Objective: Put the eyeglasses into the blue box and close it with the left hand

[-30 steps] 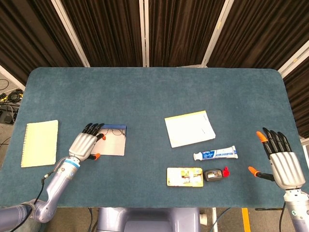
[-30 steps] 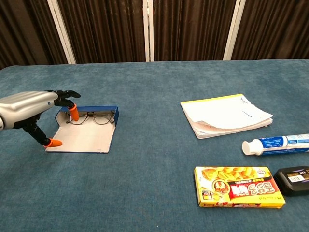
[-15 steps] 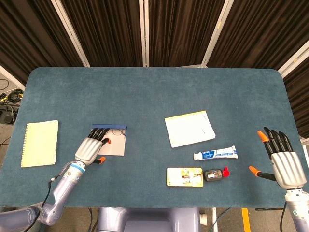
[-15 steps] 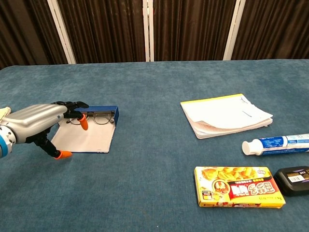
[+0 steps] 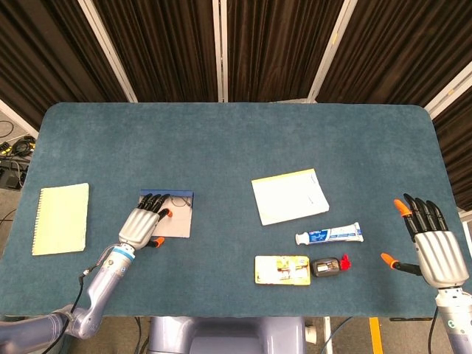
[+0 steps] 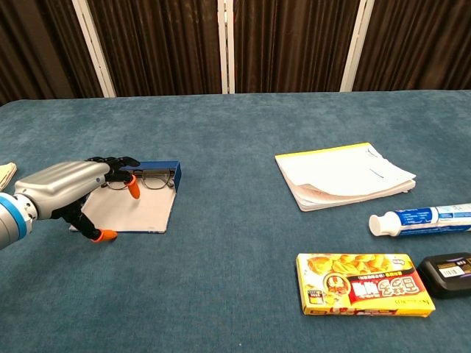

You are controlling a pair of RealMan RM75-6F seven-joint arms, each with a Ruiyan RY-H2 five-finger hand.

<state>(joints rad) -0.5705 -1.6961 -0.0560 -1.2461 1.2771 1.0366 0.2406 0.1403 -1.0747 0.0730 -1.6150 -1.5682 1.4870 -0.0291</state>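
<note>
The blue box (image 5: 177,219) (image 6: 140,211) lies open on the table, its pale lid flat toward me and a low blue wall at its far edge. The eyeglasses (image 6: 151,179) (image 5: 178,201) lie inside against that wall. My left hand (image 5: 140,224) (image 6: 66,189) hovers over the left part of the lid, fingers spread and stretched toward the glasses, holding nothing; it hides the lid's left side. My right hand (image 5: 431,247) stays open near the table's right front corner, far from the box.
A white notepad (image 5: 289,195) (image 6: 344,175) lies right of centre. In front of it are a toothpaste tube (image 5: 329,235) (image 6: 422,219), a yellow snack box (image 5: 282,269) (image 6: 363,284) and a small black item (image 5: 326,266) (image 6: 446,273). A yellow spiral notebook (image 5: 60,218) sits at the far left.
My left hand has slid right and slightly toward me, from the lid's left edge to above the lid. The right hand, box and glasses have stayed put.
</note>
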